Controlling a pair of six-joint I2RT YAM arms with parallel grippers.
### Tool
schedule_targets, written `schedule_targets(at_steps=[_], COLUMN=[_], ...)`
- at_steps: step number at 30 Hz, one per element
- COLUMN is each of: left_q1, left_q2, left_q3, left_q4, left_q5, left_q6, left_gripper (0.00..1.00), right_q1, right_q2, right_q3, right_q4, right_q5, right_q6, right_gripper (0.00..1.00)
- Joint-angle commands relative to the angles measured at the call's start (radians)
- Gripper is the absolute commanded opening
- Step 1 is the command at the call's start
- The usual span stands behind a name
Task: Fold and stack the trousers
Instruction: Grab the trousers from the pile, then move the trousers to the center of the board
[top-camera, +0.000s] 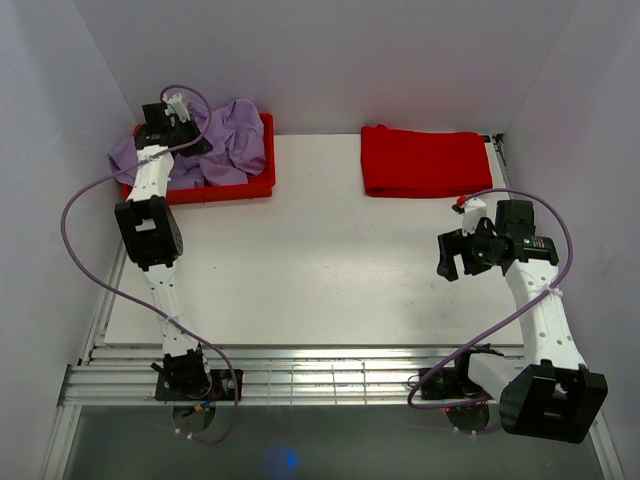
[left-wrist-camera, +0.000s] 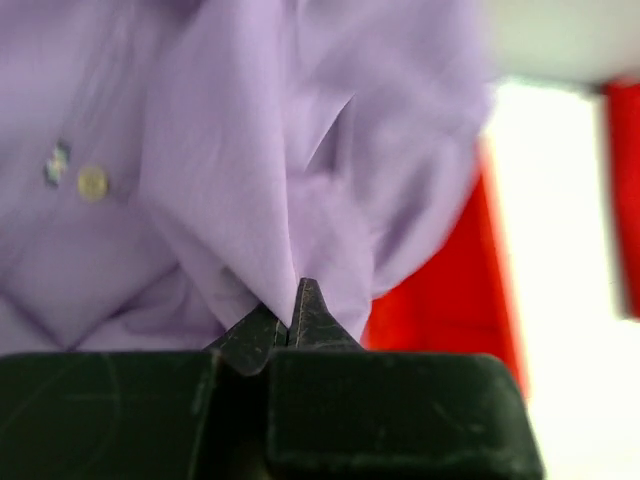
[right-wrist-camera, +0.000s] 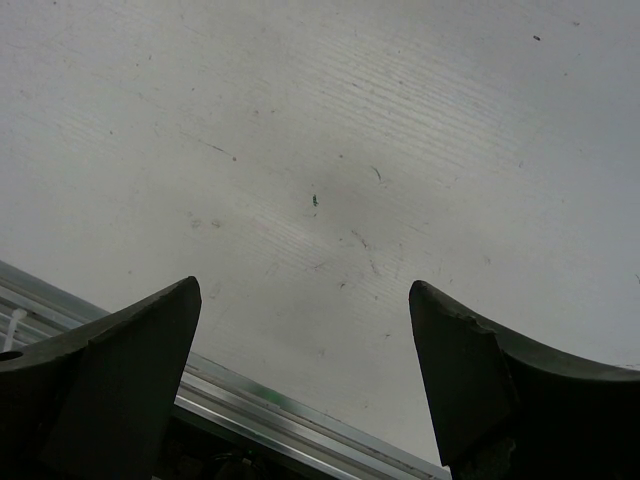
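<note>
trousers (top-camera: 225, 140): lilac, crumpled in a heap inside the red tray (top-camera: 262, 184) at the far left corner of the table (top-camera: 320, 280); one edge is draped over the tray's far-left rim. A button is visible on the cloth in the left wrist view.
left gripper (left-wrist-camera: 290, 325): closed, a fold of the trousers pinched between the fingertips, over the tray.
right gripper (right-wrist-camera: 305, 375): jaws spread wide, nothing held, hovering over bare table near the right edge.
red folded cloth (top-camera: 425, 160): flat at the far right of the table, already folded; judged a finished item marking the stack spot.
done: lilac pair grasped only.
left: pulling out of tray, spreading flat, folding, stacking; judged early stage.
</note>
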Motion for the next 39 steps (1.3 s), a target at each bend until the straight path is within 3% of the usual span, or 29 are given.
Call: schedule_targets(at_steps=[1,11,17,19,23,25,27,28,29,30,32,33,34,37,39], left_q1=[0.0,-0.007,-0.069,-0.115,-0.285,-0.352,-0.424,-0.476,-0.498,-0.518,-0.535,-0.535,-0.535,-0.53,-0.48], left_q2=[-0.229,-0.579,-0.764,-0.835,-1.02,-1.059,-1.059,-1.058,-1.058,-1.056,-1.027,-1.015,-0.993,-0.975,-0.952], left_q3=[0.142,0.227,0.179,0.02,-0.397,-0.566,-0.71,-0.778,-0.778,-0.815,-0.869,-0.873,-0.851,-0.774,-0.673], left_q4=[0.112,0.585,0.732,0.742,0.742,0.629,0.501,0.358,0.357,0.285,0.228,0.197,0.173,0.058,-0.039], left_q5=[0.122,0.151,0.334,0.401,0.553,0.616,0.655,0.593,0.593,0.509,0.438,0.424,0.383,0.256,0.211], left_q6=[-0.072,-0.353,-0.591,-0.664,-0.611,-0.584,-0.473,-0.339,-0.279,-0.234,-0.171,-0.145,-0.113,-0.016,0.025], left_gripper=[0.0,0.0,0.0,0.0,0.0,0.0,0.0,0.0,0.0,0.22,0.48,0.7,0.78,0.9,0.91], right_q1=[-0.006,-0.006,-0.005,-0.005,-0.005,-0.005,-0.003,0.002,0.005,0.008,0.026,0.04,0.055,0.107,0.167], right_q2=[-0.026,-0.051,-0.043,-0.02,0.001,0.014,0.023,0.046,0.046,0.057,0.08,0.087,0.103,0.132,0.15], right_q3=[0.055,0.112,0.167,0.196,0.225,0.233,0.233,0.234,0.237,0.239,0.241,0.241,0.239,0.231,0.239], right_q4=[-0.008,-0.003,0.007,-0.011,-0.037,-0.046,-0.054,-0.06,-0.065,-0.069,-0.079,-0.08,-0.077,-0.043,-0.03], right_q5=[-0.016,-0.093,-0.192,-0.202,-0.249,-0.275,-0.308,-0.323,-0.331,-0.338,-0.36,-0.36,-0.355,-0.318,-0.286], right_q6=[-0.01,-0.001,0.007,0.003,-0.016,-0.027,-0.027,-0.027,-0.027,-0.028,-0.03,-0.031,-0.028,-0.014,-0.01], right_gripper=[0.9,0.9,0.9,0.9,0.9,0.9,0.9,0.9,0.9,0.9,0.9,0.9,0.9,0.9,0.9])
